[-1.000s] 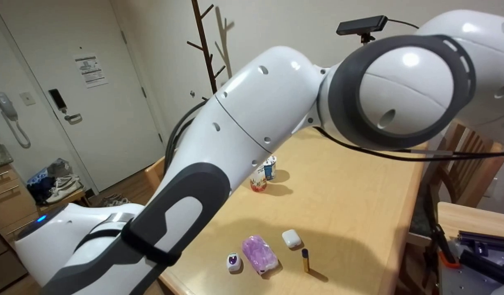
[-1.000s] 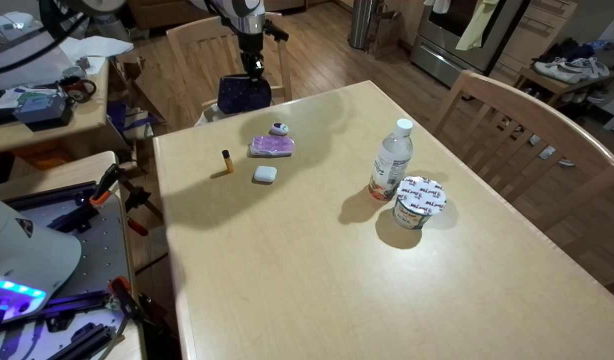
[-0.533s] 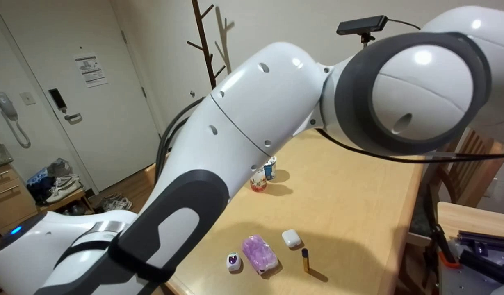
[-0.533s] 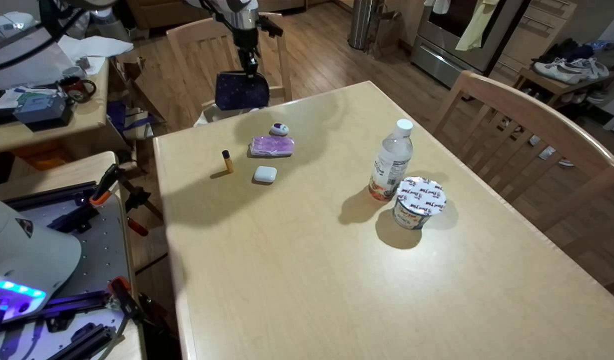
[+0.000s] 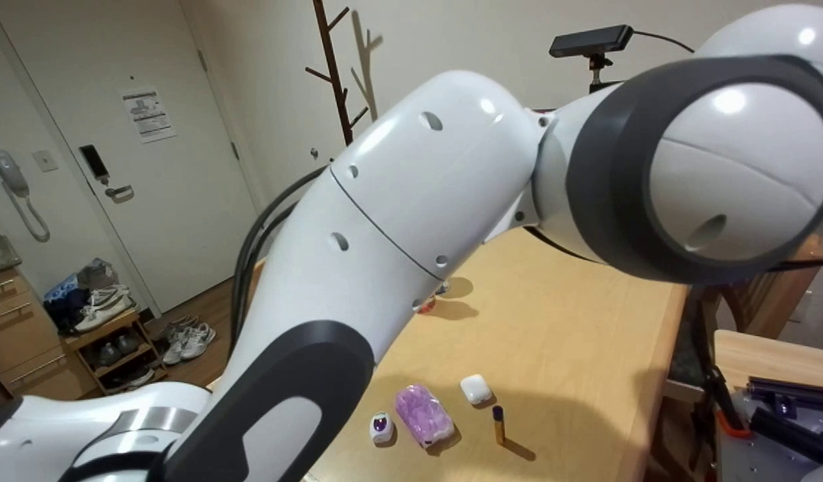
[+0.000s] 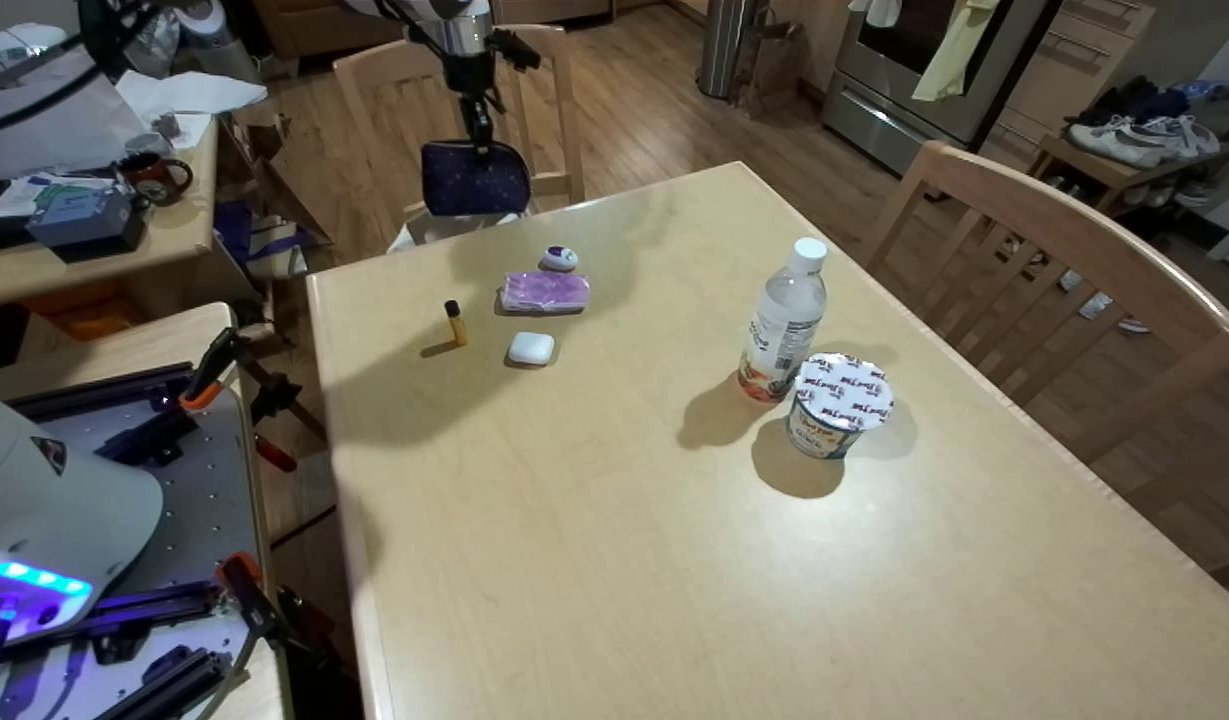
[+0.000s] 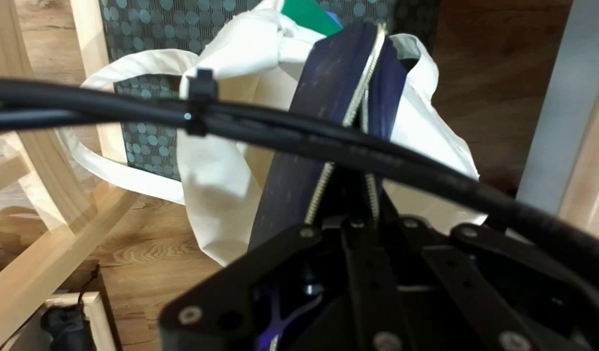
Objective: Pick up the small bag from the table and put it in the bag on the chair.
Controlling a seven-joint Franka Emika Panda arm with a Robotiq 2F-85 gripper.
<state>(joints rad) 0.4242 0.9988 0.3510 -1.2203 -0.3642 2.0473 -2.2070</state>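
The small bag [image 6: 474,182], a dark navy pouch, hangs past the far edge of the table [image 6: 674,550]. My gripper [image 6: 480,143] is shut on its top edge. In the wrist view the small bag [image 7: 326,73] shows its gold zip, parted around dark fingers whose tips are hard to make out. Beneath it lies the white cloth bag [image 7: 211,195] on the chair's patterned seat [image 7: 148,34]. The pouch overlaps that bag's mouth; whether any of it is inside, I cannot tell. A black cable covers part of both. The gripper is outside the exterior view with the door.
On the table are a purple packet [image 6: 544,292], a white case [image 6: 531,348], a small white-purple item [image 6: 559,258], a yellow tube [image 6: 456,323], a bottle [image 6: 782,320] and a cup [image 6: 839,405]. The chair's backrest [image 6: 389,70] rises behind the pouch.
In an exterior view my gripper and the held pouch have shifted left and slightly up. The arm's forearm has swung lower and further left in the exterior view with the door. Table items stay put.
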